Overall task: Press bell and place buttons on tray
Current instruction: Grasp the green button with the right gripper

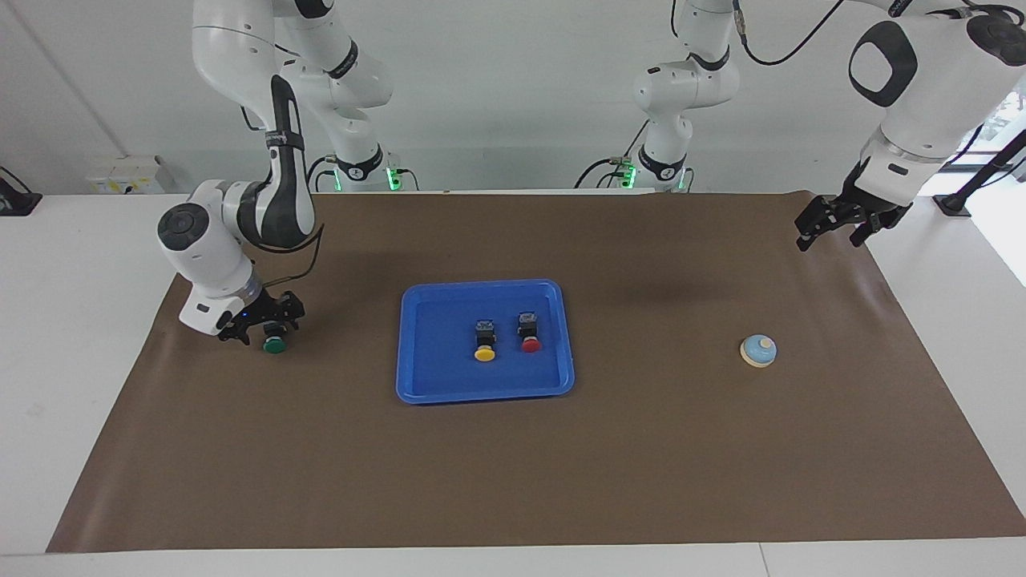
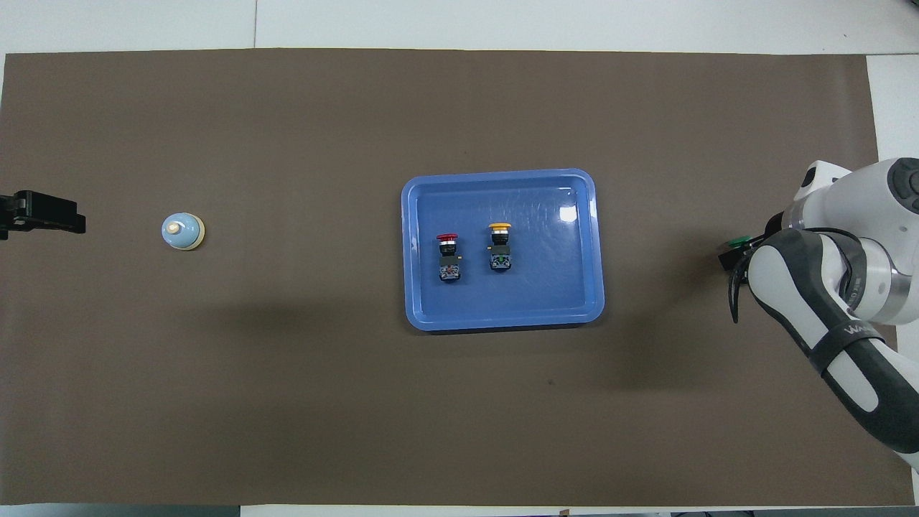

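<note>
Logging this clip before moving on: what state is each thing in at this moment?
Tray: flat on the brown mat, holding two buttons.
Yellow button: lying in the tray.
Red button: lying in the tray, beside the yellow one.
Green button: outside the tray, at the right hand.
Bell: upright on the mat, untouched.
Right hand: low at the green button.
Left hand: waiting, raised, holding nothing.

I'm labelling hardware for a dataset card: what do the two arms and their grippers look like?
Both arms have glossy white rounded shells with black joint bands and thin black cables. The right arm has a black strap. Right gripper and left gripper are black, with two-finger jaws. Green lights glow at both bases.
</note>
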